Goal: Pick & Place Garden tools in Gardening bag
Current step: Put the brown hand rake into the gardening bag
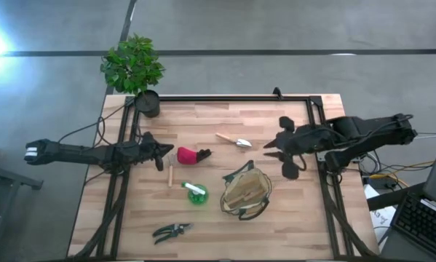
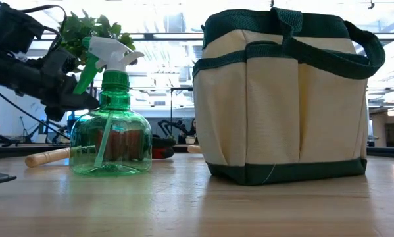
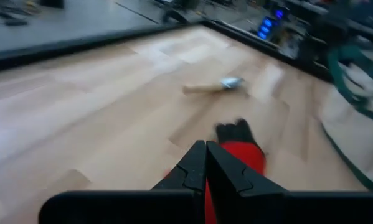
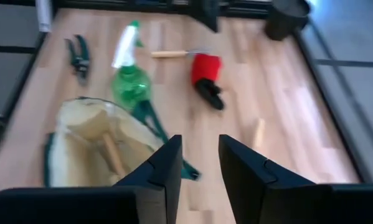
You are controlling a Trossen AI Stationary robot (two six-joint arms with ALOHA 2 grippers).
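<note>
Our right gripper (image 1: pixel 270 149) hangs over the counter's right half, fingers parted with nothing between them. Our left gripper (image 1: pixel 168 151), fingers closed and empty, sits beside the red-and-black item (image 1: pixel 191 155) near the counter's middle. We see the gardening bag (image 1: pixel 245 193) toward the front edge, a wooden handle (image 4: pixel 113 155) inside it. Left of it stands the green spray bottle (image 1: pixel 196 193), pruning shears (image 1: pixel 171 231) by the front edge, and a trowel (image 1: pixel 234 140) behind the bag.
</note>
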